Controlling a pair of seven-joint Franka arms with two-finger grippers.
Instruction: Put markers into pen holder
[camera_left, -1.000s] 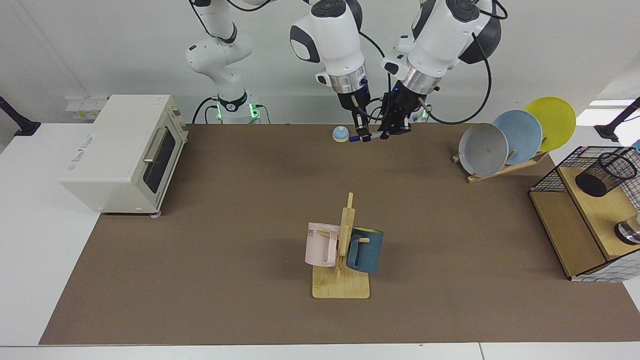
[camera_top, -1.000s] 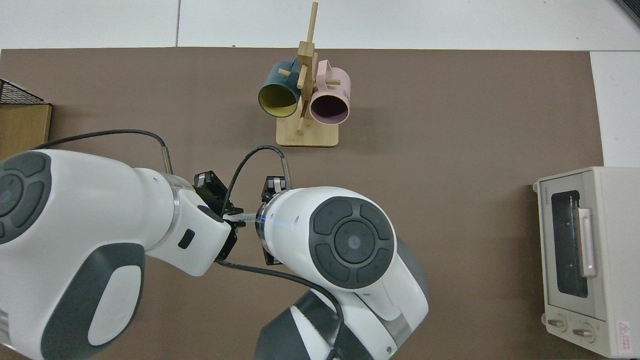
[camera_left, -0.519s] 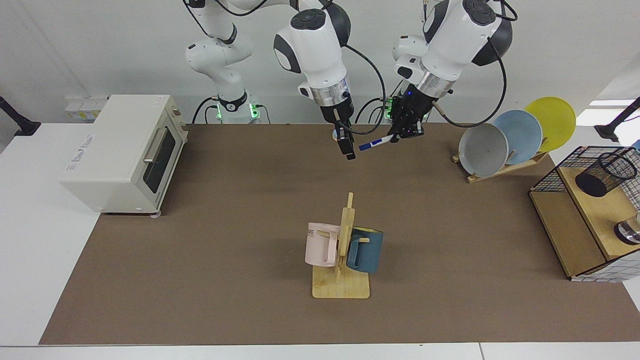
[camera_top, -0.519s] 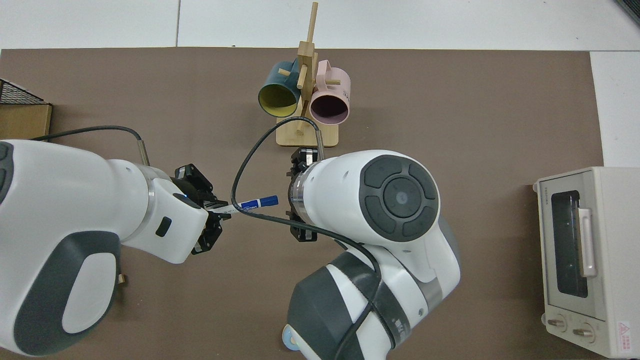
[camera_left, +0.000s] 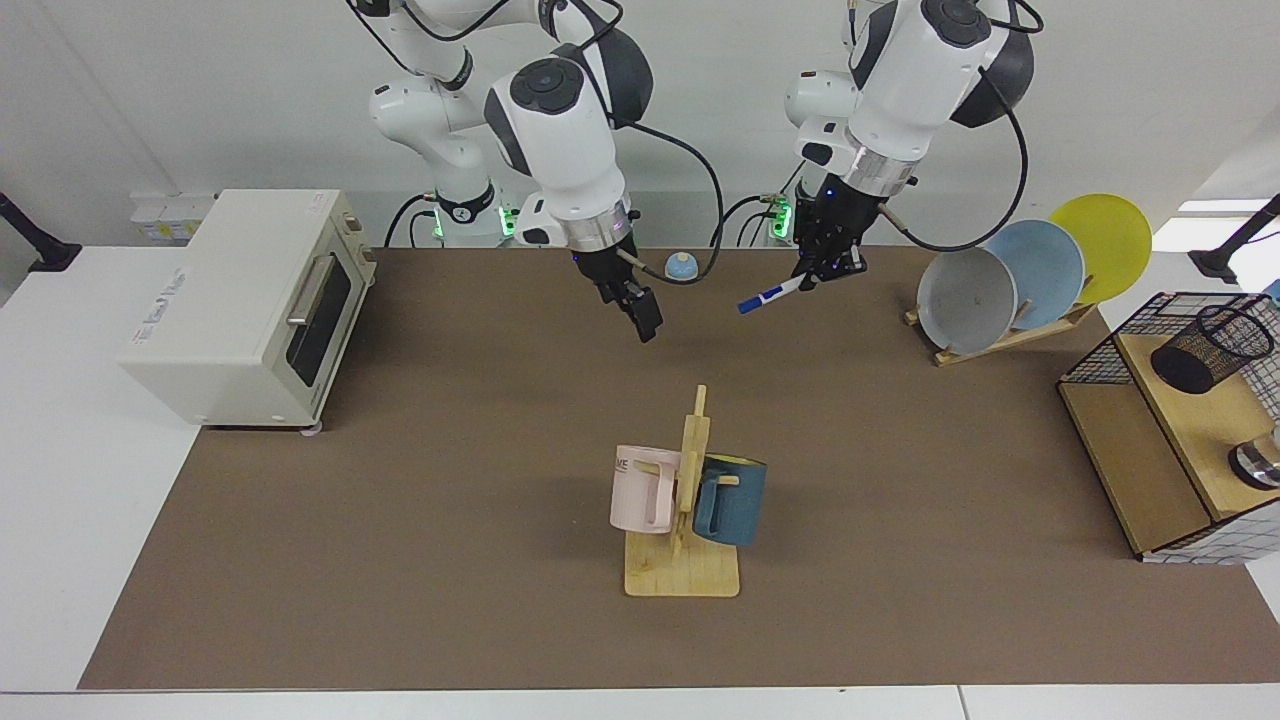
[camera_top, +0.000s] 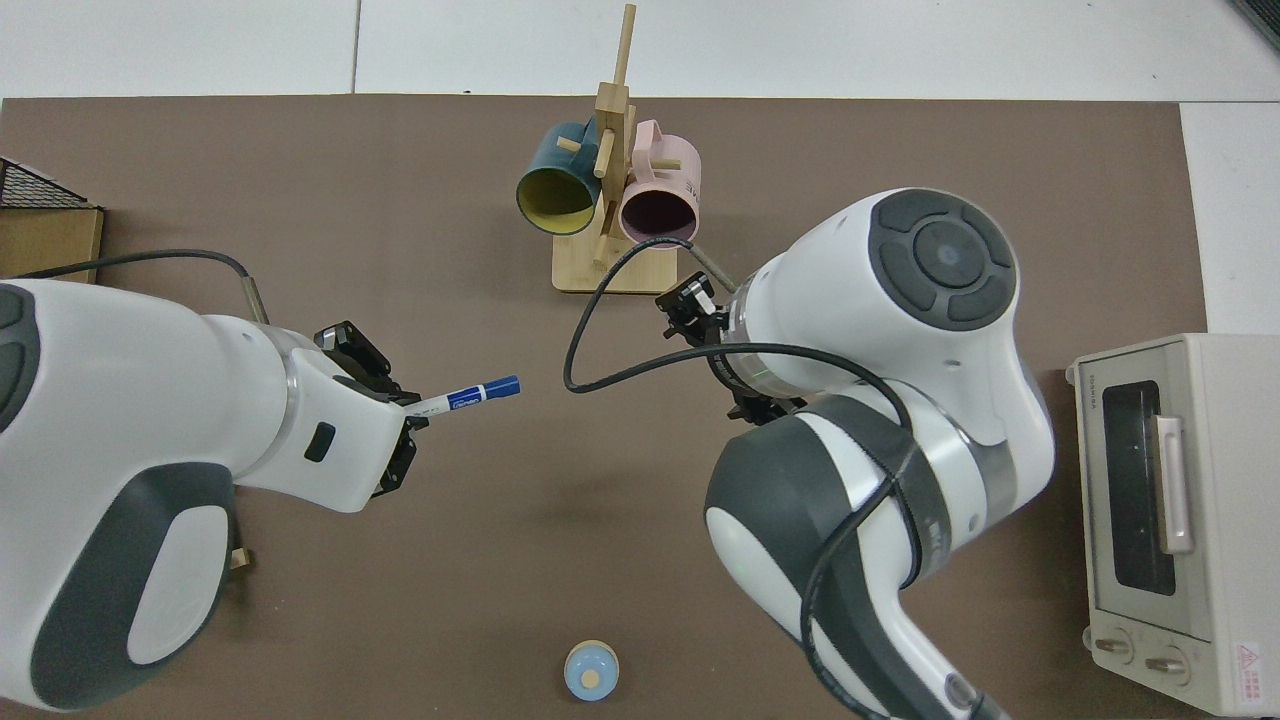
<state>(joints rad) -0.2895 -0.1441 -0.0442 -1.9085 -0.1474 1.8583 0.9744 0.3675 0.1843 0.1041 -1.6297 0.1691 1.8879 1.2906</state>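
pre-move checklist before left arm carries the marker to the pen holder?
1. Grip: left gripper shut on the marker at its white end, blue cap sticking out, held above the mat: ok.
2. Right gripper apart from the marker, holding nothing: ok; open or shut: cannot tell.
3. Pen holder upright on the wooden shelf: ok, it stands upright, mouth up.
4. Holder contents: cannot tell.
5. Path: plate rack stands between marker and holder; go over or round it: cannot tell clearance.
6. Marker angle: slanted, needs turning to match the holder's mouth: not ok yet.
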